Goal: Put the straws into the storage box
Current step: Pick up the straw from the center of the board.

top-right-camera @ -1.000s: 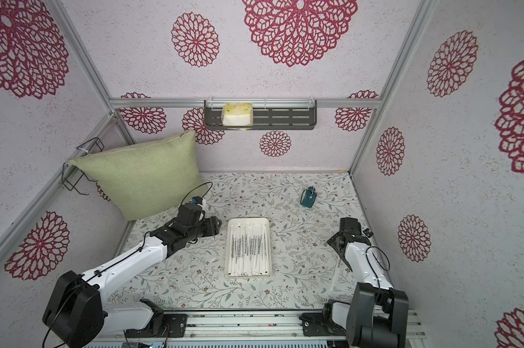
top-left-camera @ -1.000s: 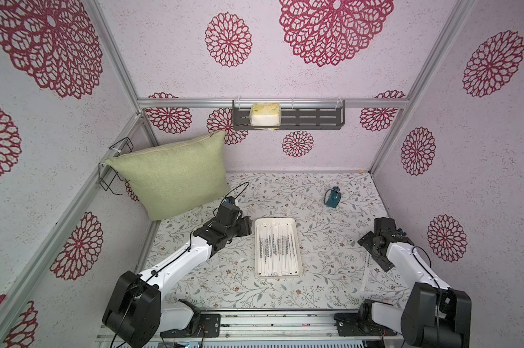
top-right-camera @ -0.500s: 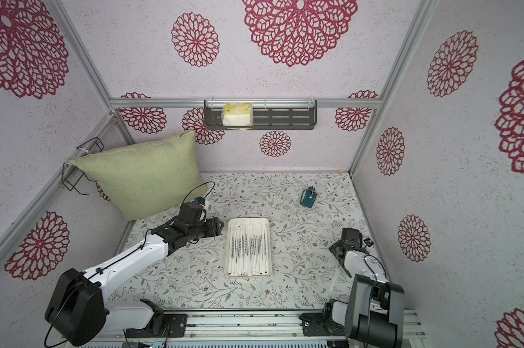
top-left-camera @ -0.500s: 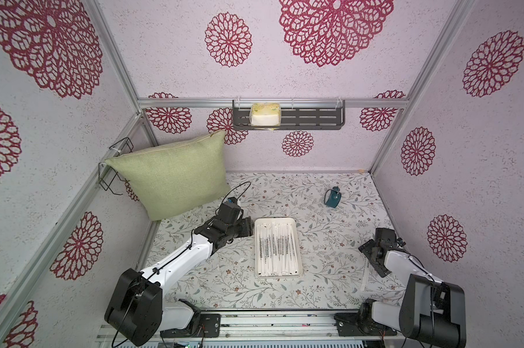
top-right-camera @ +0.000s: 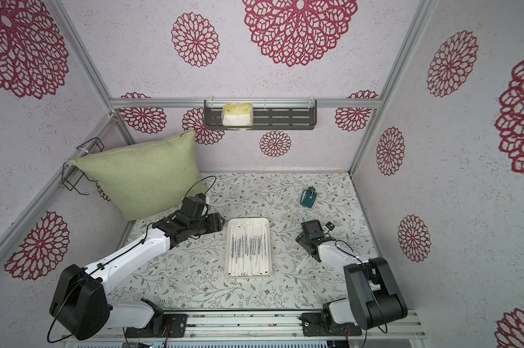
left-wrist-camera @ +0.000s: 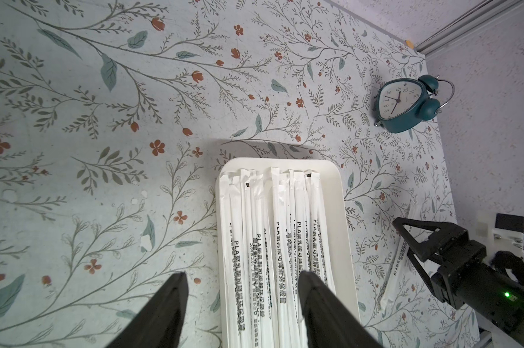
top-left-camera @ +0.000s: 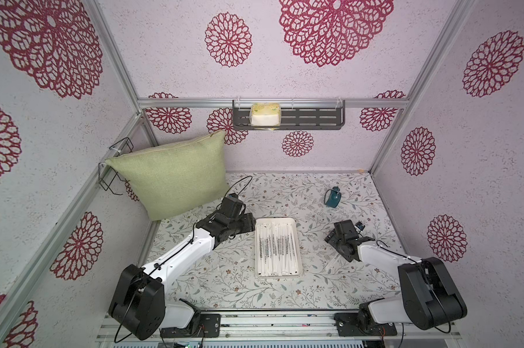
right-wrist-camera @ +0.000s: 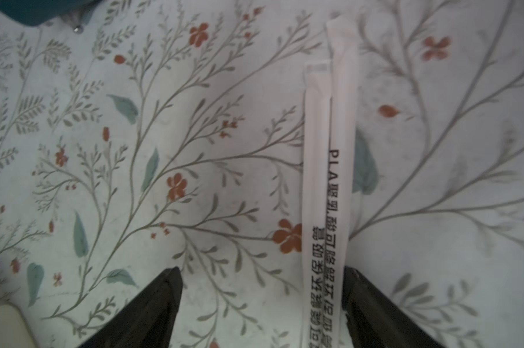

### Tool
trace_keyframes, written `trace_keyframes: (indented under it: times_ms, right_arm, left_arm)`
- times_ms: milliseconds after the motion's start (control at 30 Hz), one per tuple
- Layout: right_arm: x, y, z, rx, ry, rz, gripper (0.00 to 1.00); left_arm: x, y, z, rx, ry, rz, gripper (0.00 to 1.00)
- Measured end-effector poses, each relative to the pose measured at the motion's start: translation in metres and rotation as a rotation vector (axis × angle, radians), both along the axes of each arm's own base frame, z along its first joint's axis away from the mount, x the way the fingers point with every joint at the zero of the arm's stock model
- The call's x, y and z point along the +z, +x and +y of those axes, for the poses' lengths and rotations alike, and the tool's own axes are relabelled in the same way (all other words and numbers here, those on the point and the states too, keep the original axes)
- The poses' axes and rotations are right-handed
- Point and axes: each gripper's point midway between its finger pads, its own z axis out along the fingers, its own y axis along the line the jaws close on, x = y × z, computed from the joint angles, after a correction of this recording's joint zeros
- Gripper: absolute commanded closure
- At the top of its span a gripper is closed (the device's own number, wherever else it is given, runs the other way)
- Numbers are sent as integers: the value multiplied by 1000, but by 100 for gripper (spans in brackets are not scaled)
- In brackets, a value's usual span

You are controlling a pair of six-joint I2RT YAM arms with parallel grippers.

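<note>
- A booth papered in red flower medallions, with a bench (top-left-camera: pixel 224 280) covered in a leaf-and-blossom print. A green cushion (top-left-camera: pixel 173 174) leans in the far corner and a teal alarm clock (top-left-camera: pixel 333 199) stands toward the back.
- The storage box (top-left-camera: pixel 275 219) sits mid-bench. Most of the straws (top-left-camera: pixel 275 250) already lie lengthwise inside it, packed side by side.
- Two loose straws (right-wrist-camera: pixel 327 180) lie outside the box on the bench at the robot's right. They are flat and parallel, and appear to touch along their length.
- The right gripper (right-wrist-camera: pixel 260 272) hangs low over that pair with its jaws spread wide. It grips nothing. Both straws lie in the gap, close to one finger.
- The left gripper (left-wrist-camera: pixel 244 274) hovers by the box's far left corner, jaws apart and empty. In its wrist view one finger stands over the straws and the other over bare bench.
- The straws look very light and slender, with smooth paper wrappers likely to skate on the bench.
- A hard squeeze would probably crease them, and a grip near one end would let the rest droop.
- The best hold appears to be across the width near mid-length, on the printed stretch. The neighbouring straw may come along or slip away.
</note>
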Motion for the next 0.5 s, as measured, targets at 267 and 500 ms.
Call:
trace_keyframes:
  times_ms: [267,500]
  right_arm:
    - [7,-19,20,172,-23,82,25]
    - [25,-31,-1,215,-80,86,63]
  left_arm:
    - [1,3,7,39,25,-6,35]
    - [-2,5,6,48,26,-4,35]
